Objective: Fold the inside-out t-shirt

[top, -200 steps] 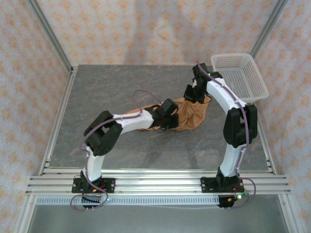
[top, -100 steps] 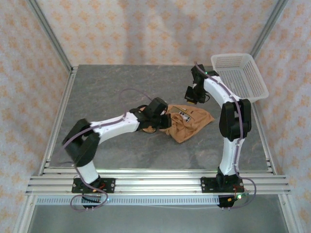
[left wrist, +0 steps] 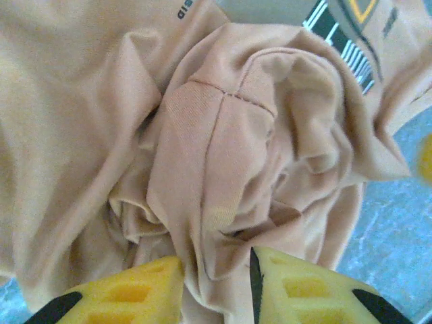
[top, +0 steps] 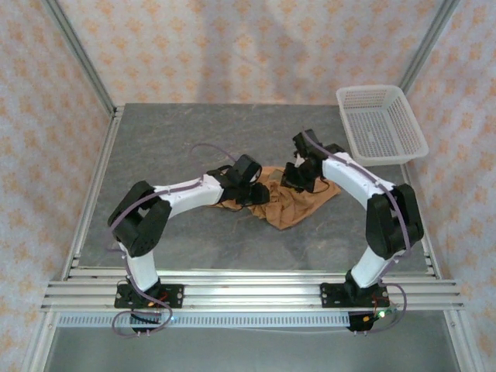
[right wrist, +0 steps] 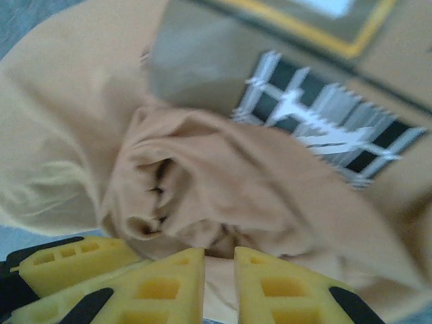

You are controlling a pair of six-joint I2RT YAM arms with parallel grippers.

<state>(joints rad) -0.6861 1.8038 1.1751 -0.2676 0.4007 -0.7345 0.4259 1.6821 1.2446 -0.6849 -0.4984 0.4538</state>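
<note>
The inside-out t-shirt (top: 301,204) lies crumpled a little right of the middle of the grey worktop (top: 178,132), a tan heap with one tip reaching right and another toward the near rails (top: 248,291). Bare worktop runs wide on its left, behind it up to the far wall, and in front of it down to the rails; on the right the margin is tighter. There the white mesh basket (top: 384,124) sits at the far right corner, apart from the shirt's right tip but not by much. From above, the left arm (top: 186,194) comes in low from the left and the right arm (top: 356,174) bends in from the right, and the wrists are above the heap, the left over its left part and the right over its far side, near each other. The overhead view hides the jaws under the wrists — the wrist cameras show them. In the left wrist view, the left jaws stand narrowly apart, with the yellow pads (left wrist: 135,293) on either side of a loose fold below a stitched seam (left wrist: 223,94). A striped print (left wrist: 344,40) shows at the top right, and blue-grey worktop at the lower right. In the right wrist view, the right jaws are narrower still, with only a slit between the pads (right wrist: 169,283) and pale cloth showing in it. Beyond lies a bunched ridge of cloth, then the checked patch (right wrist: 317,128), which is blurred.
</note>
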